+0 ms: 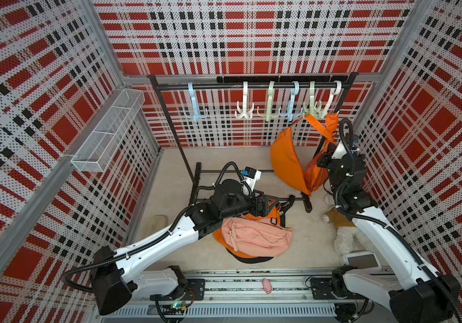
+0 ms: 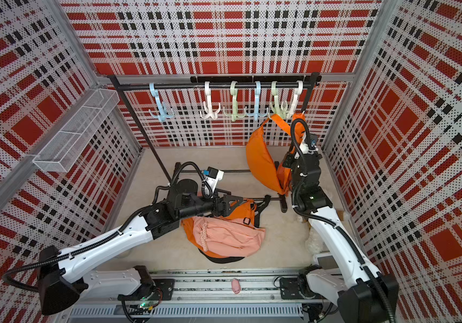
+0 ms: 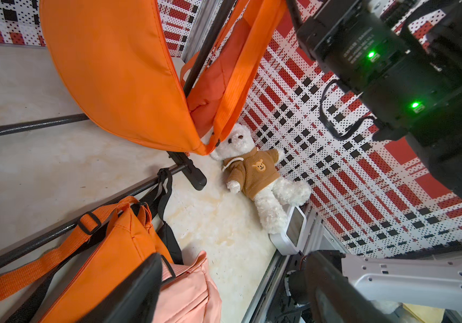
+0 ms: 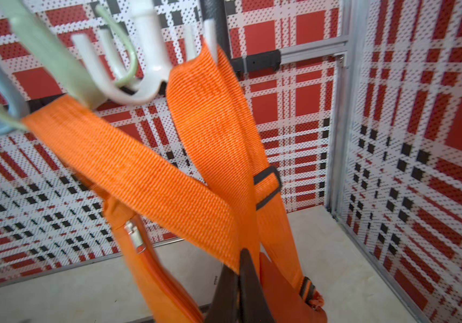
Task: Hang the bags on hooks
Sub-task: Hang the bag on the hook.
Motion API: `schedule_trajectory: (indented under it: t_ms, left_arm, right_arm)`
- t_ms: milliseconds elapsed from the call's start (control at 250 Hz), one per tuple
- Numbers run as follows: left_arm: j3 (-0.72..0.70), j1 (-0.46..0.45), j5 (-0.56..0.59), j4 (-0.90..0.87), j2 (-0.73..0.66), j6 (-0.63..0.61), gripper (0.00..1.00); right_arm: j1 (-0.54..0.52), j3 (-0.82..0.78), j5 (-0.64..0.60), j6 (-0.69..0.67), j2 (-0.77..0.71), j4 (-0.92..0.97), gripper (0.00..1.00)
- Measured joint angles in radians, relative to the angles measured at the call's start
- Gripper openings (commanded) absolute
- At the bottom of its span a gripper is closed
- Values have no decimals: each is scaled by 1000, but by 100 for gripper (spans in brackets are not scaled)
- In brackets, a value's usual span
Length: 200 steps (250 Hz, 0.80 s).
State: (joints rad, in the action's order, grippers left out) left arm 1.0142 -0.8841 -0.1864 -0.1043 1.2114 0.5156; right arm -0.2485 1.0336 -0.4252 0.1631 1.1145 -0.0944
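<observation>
**Orange bag (image 1: 285, 159) hung at the rack's right end, right tool (image 4: 239, 260) pinched on its strap (image 4: 146, 173)**

The crescent-shaped bag dangled below the black rail (image 1: 224, 86), and its webbing strap was caught over two neighbouring hooks, the pale green hook (image 1: 311, 107) and the white hook (image 1: 330, 103). In the right wrist view the two runs of strap crossed each other on their way down. The lower run ended between the right tool's dark fingers, which were pressed together on it just beside the bag's body.

The left tool (image 1: 269, 205) stood apart from the hanging bag, well above the counter (image 1: 308, 237), with its fingers spread wide and nothing between them. Under it lay a pink bag (image 1: 257, 237) heaped on an orange backpack (image 3: 118, 251), whose straps lay against the rack's base bar. A white teddy bear (image 3: 255, 173) in a brown sweater lay on the counter near the right wall.
</observation>
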Motion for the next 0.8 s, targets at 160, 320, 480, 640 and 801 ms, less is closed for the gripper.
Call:
schedule_trajectory:
  t_ms: [160,320,480,640,801]
  left_arm:
    - [-26,16,-1,0,-22,3,82]
    - [-41,31,-8,0,-32,7,82]
    - [-51,38,-15,-1,-45,11,83]
    - [-82,47,-14,-1,-90,18,83]
    - [-156,90,-16,-3,-176,37,83]
  right_arm:
    - [74,-16,-11,-5,-48,38,0]
    - [100,-27,-4,-13,-75,65,8]
    - [100,-28,45,-21,-75,92,57]
    - [100,-54,100,-23,-90,103,83]
    - [100,-97,149,-14,-145,130,100]
